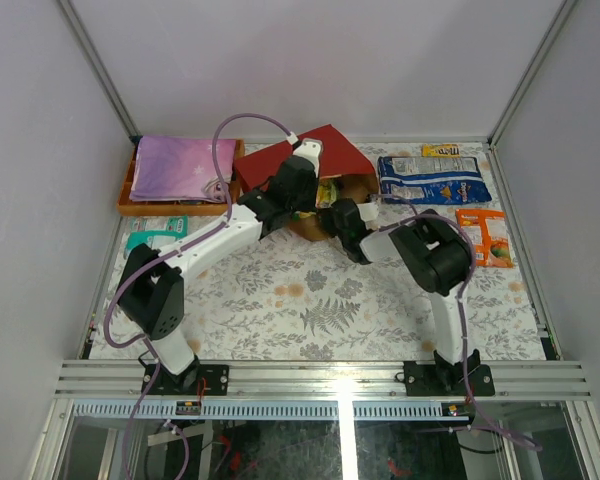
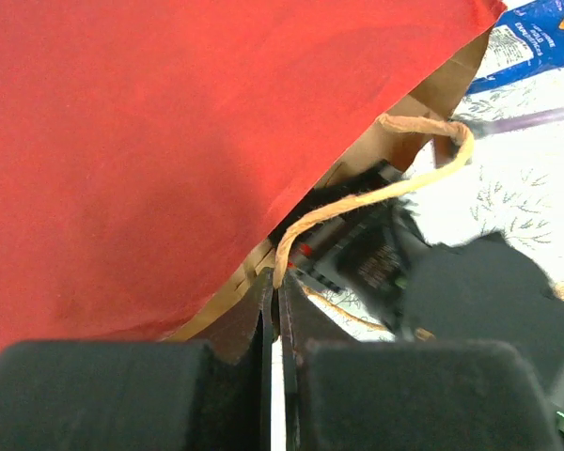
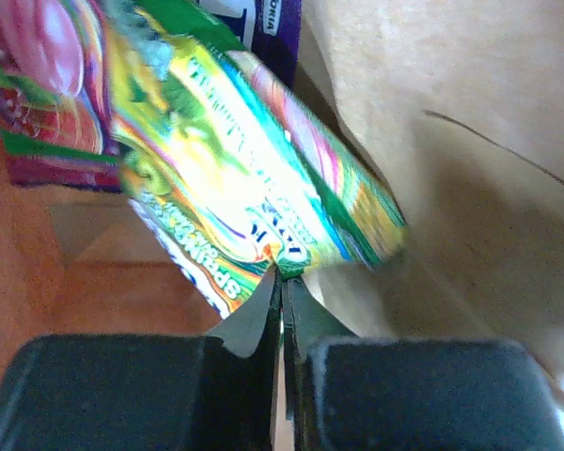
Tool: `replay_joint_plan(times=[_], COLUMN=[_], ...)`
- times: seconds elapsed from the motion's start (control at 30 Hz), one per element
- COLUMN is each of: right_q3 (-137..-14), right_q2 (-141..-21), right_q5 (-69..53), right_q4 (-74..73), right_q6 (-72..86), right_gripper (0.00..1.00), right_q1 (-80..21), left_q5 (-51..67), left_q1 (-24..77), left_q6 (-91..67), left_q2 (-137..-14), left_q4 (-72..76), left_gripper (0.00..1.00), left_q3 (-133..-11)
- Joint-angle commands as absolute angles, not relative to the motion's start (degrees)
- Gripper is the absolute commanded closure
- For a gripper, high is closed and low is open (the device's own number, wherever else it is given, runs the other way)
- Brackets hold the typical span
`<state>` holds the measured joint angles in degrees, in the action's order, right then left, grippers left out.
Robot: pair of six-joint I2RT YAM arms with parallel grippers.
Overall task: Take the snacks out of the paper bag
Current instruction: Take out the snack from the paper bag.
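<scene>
Two arms reached from the near edge across the floral table, meeting at one paper bag lying on its side toward the far middle, its mouth facing the arms.

The right gripper was inside the mouth, its fingers pressed together on the lower edge of a green-yellow candy bag. That packet was raised off the brown kraft lining but not out of the bag. Purple packaging showed behind it and to its left – one packet or two, I could not tell.

The left gripper was clamped on the bag's thin loop handle, holding the red wall up.

Four snacks lay on the table outside the bag:
- a teal packet near left, beside the left arm
- an orange packet at the right
- a blue-white bag just right of the bag
- a small yellow bar beyond it

One orange tray sat in the far left corner, holding a flat purple patterned item.

From above, both wrists covered the bag's mouth – the contents there were mostly hidden.
</scene>
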<state>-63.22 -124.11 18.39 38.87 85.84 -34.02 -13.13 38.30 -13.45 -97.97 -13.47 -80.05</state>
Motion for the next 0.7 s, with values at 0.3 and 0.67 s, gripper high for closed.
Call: replay_joint_plan(times=[0.3,0.67], right_q3=[-42.67,-44.30], right_q2=[-88.90,-70.53], right_q5=[2.06,-25.93], right_q4=[33.76,1.69], right_q6=[55.24,30.96], right_gripper=[1.00,1.00], right_q1=[-33.13,-33.86], left_q5=[-15.72,-13.06], left_q1=[36.25,35.60], left_q6=[-16.62,-19.67], left_q2=[-98.99,-98.72], left_q4=[-16.04,-20.41], left_gripper=[1.00,0.92], left_q3=[-86.04,-86.32])
